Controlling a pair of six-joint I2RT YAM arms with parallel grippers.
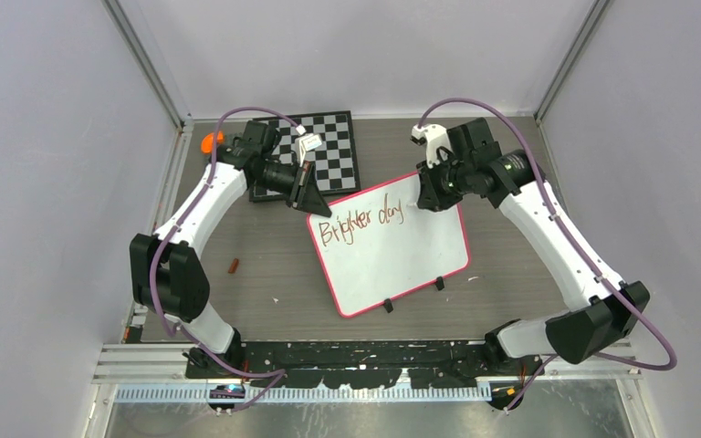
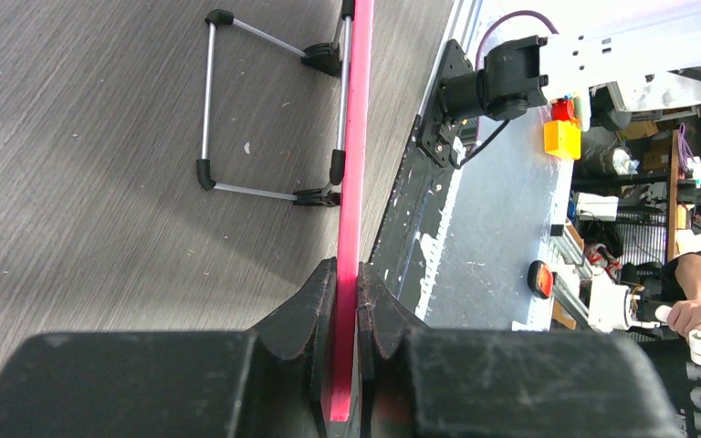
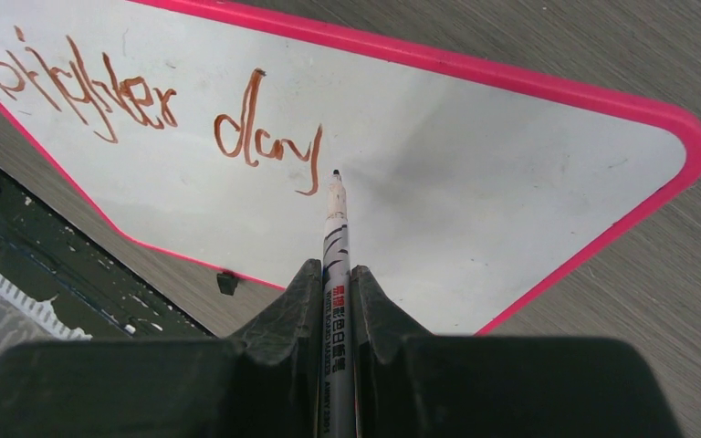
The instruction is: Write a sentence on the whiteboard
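Just past "day" in reddish-brown handwritten sentence (image 3: pixel 141 99), R gripper (image 3: pixel 335 271), clenched on thin white marker (image 3: pixel 333 219), should add "s" lightly; L gripper (image 2: pixel 347 274) clamps pink-rimmed white whiteboard (image 3: pixel 475 182).

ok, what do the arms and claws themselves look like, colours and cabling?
The left arm and right arm have white link shells with black joint housings. A purple cable loops along each. The left claw and right claw are matte black and wedge-shaped.

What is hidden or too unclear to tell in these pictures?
- Top view: right gripper covers the marker.
- Left wrist view: whiteboard is edge-on, so the writing is unseen.
- Right wrist view: marker print too small to read.
- Top view: orange thing partly hidden by the left arm.
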